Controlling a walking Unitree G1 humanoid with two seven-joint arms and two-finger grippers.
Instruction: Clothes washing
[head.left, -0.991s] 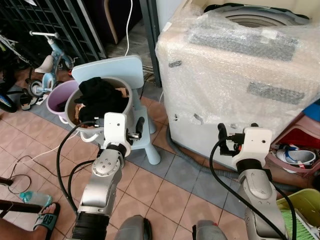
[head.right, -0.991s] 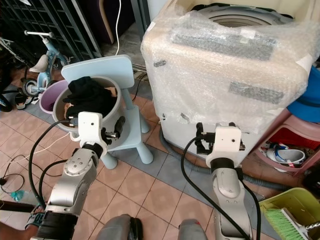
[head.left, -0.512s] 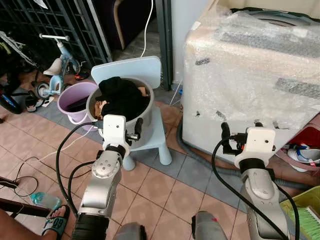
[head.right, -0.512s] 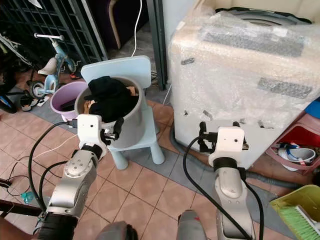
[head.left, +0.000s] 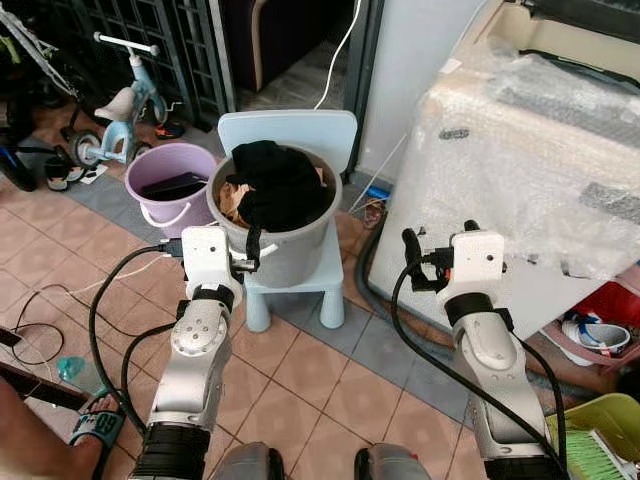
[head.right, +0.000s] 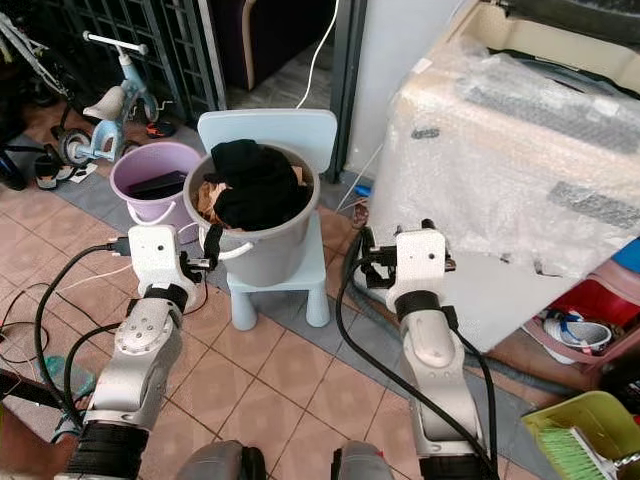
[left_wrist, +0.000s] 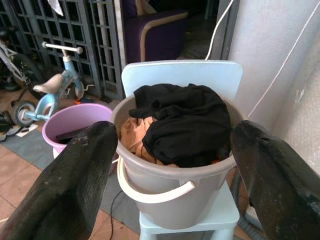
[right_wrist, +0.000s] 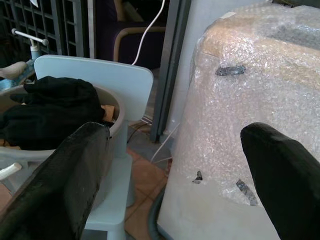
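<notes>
Black clothes (head.left: 278, 185) sit heaped in the grey bucket (head.left: 290, 255) on the pale blue chair (head.left: 300, 285), centre-left of frame, raised within easy reach. The left gripper (head.left: 247, 260), fingers spread, faces the bucket rim, likely lining up a grab; the right gripper (head.left: 410, 262), spread too, hangs beside the bubble-wrapped washing machine (head.left: 520, 180)

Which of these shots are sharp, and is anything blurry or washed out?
Eye views: sharp, daylit; the bubble-wrapped white washing machine looks pale, nearly washed out. Left wrist view: grey plastic bucket of dark clothes crisp, black fingers soft. Right wrist view: fingers blurred too.
</notes>
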